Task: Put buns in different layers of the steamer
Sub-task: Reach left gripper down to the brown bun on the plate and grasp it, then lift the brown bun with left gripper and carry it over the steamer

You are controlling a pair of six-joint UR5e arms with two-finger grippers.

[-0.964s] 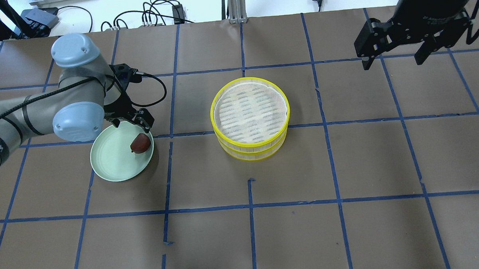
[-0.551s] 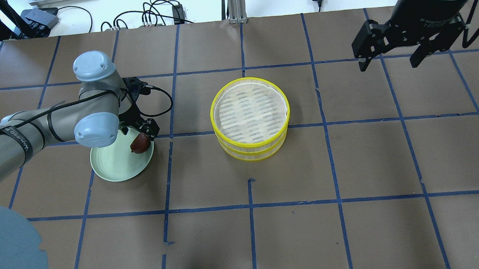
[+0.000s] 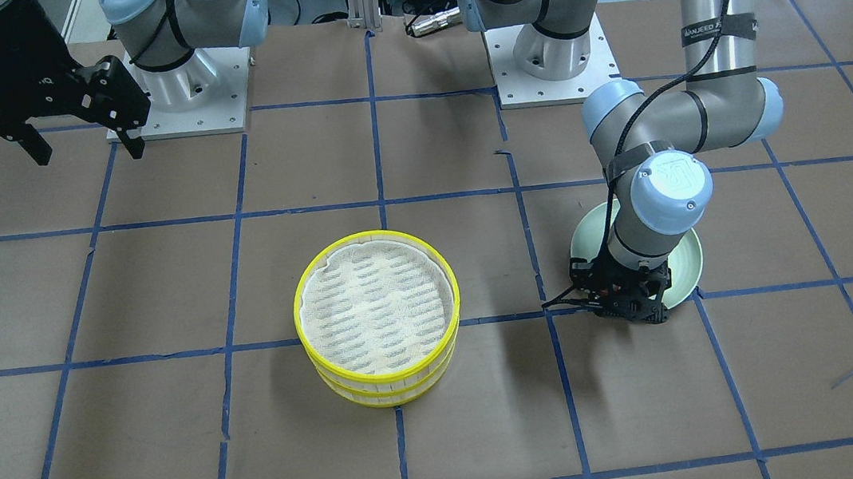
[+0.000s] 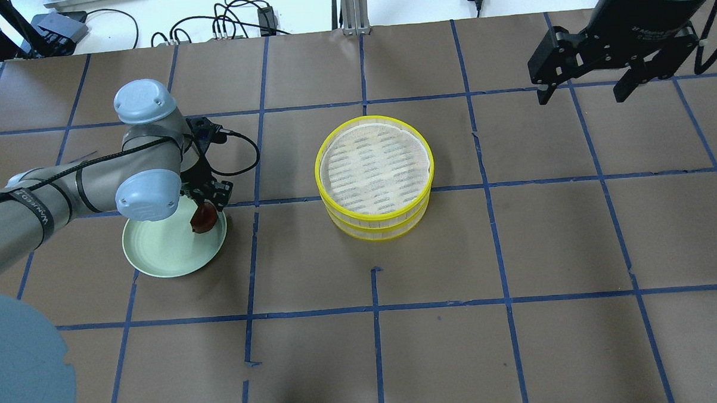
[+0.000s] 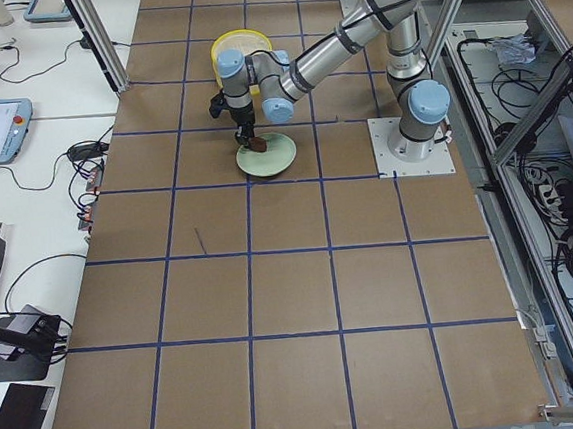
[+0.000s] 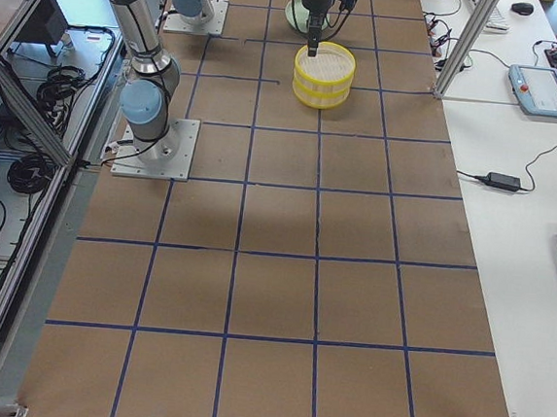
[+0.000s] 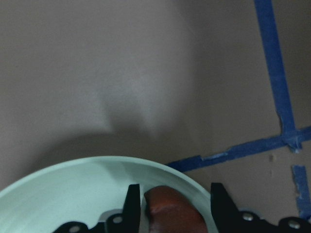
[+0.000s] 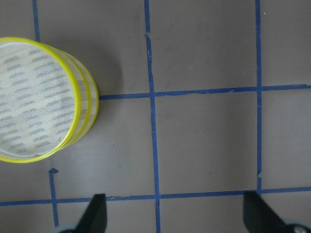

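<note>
Toward the left of the overhead view, a pale green plate (image 4: 157,256) sits on the worktop (image 4: 515,249), with the dark bun (image 4: 203,221) at its right rim. The left hand (image 4: 205,208) straddles that bun, apparently not yet clenched: the cropped wrist view shows a sliver of plate between the bun and one finger (image 7: 219,204). The bun is probably light and soft, so pinch it gently across its widest middle; the smooth plate may skate. At centre, the layers of steamer (image 4: 376,228) stand stacked, with no bun showing on top. No white bun is in sight. At upper right, the right hand (image 4: 584,96) hangs spread wide, grasping nothing.
</note>
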